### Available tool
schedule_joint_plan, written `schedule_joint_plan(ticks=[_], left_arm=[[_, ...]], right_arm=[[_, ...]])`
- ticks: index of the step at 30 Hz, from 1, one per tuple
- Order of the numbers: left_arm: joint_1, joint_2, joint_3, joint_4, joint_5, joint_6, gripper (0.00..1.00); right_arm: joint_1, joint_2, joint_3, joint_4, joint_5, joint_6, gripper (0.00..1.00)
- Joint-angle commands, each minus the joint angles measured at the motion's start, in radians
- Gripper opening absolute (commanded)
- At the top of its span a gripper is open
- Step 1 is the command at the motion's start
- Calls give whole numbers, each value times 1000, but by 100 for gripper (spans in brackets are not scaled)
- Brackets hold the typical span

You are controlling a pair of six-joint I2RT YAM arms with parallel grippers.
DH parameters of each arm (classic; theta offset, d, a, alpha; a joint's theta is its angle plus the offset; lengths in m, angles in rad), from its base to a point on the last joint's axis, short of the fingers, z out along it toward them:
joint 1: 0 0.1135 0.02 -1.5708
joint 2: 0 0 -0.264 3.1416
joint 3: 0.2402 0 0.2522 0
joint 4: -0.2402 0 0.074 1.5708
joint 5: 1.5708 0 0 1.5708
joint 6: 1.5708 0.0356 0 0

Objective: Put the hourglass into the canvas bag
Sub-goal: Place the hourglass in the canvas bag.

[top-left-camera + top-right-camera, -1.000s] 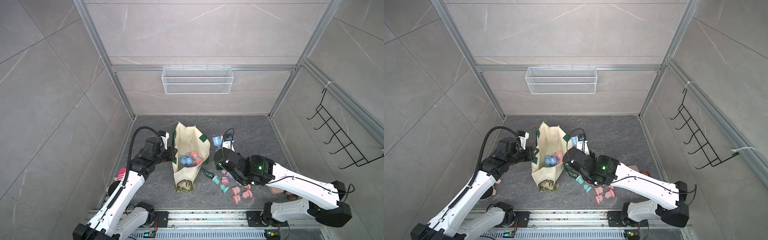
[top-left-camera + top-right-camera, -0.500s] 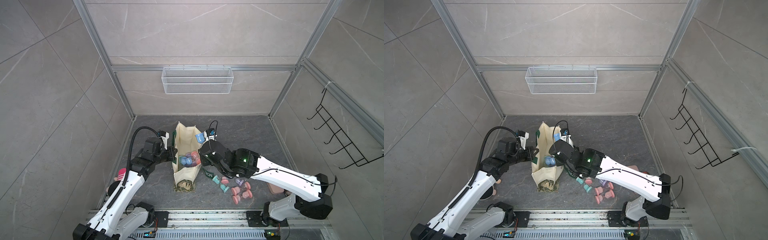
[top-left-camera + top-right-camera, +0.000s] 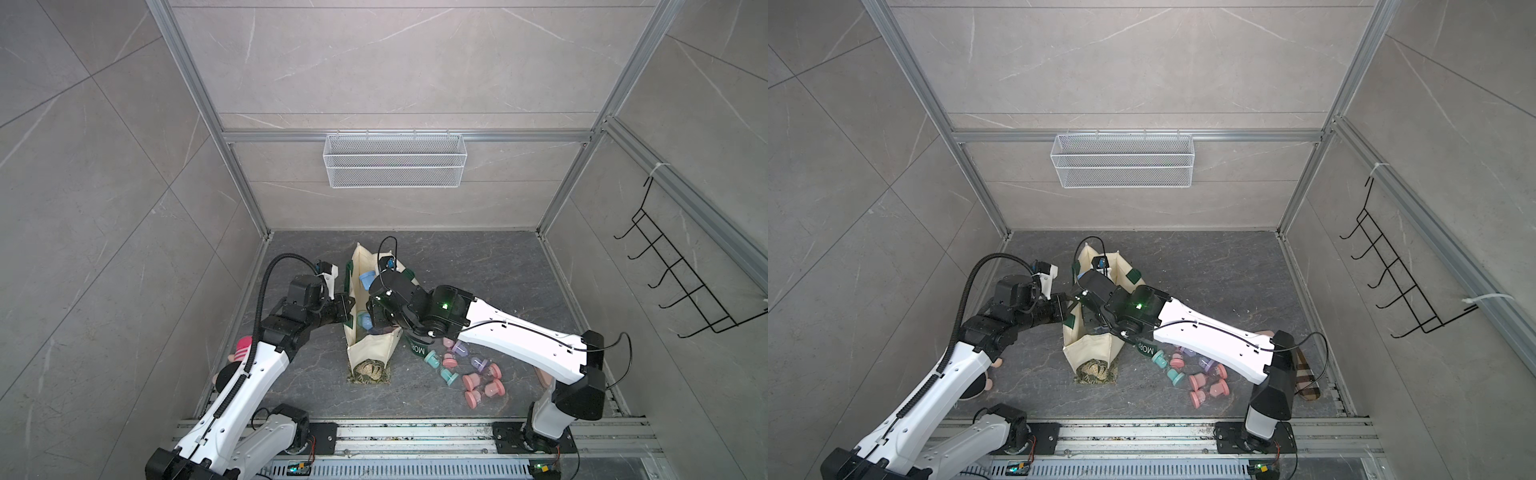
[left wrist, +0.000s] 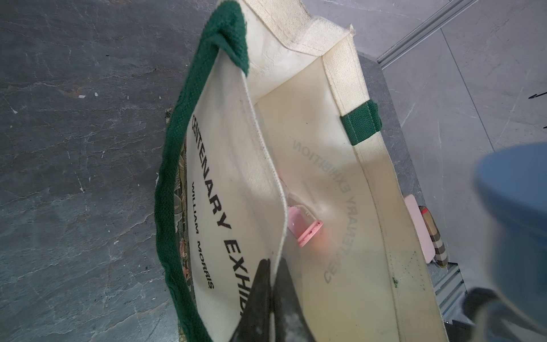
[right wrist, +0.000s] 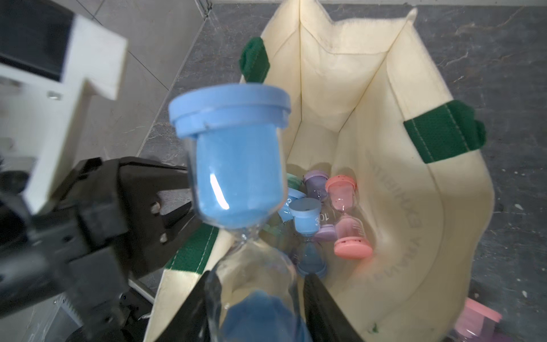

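The cream canvas bag stands open on the dark floor, with green straps. My left gripper is shut on the bag's left wall at the rim and holds the mouth open. My right gripper is shut on a blue hourglass, gripping its clear lower bulb. The hourglass hangs over the bag's open mouth, near the left wall. Several small hourglasses lie on the bag's bottom, among them a pink one and a blue one.
Several loose pink, teal and purple hourglasses lie on the floor right of the bag, by its green tag. A printed pattern shows low on the bag's front. A plaid case sits at the right wall.
My right arm has carried the blue hourglass leftward, from the floor right of the bag to over the bag's mouth. The left gripper has kept its hold on the bag's wall.
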Motion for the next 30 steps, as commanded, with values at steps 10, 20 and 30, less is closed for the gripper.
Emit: schedule_joint_plan(ticks=[10, 20, 30], left_arm=[[2, -14, -6, 4, 29, 4, 0], [2, -10, -9, 5, 30, 3, 0], [3, -6, -3, 2, 29, 6, 0]], right_arm=[[-95, 135, 24, -34, -198, 72, 6], [-104, 215, 43, -39, -208, 67, 6], [-107, 289, 42, -44, -211, 74, 6]])
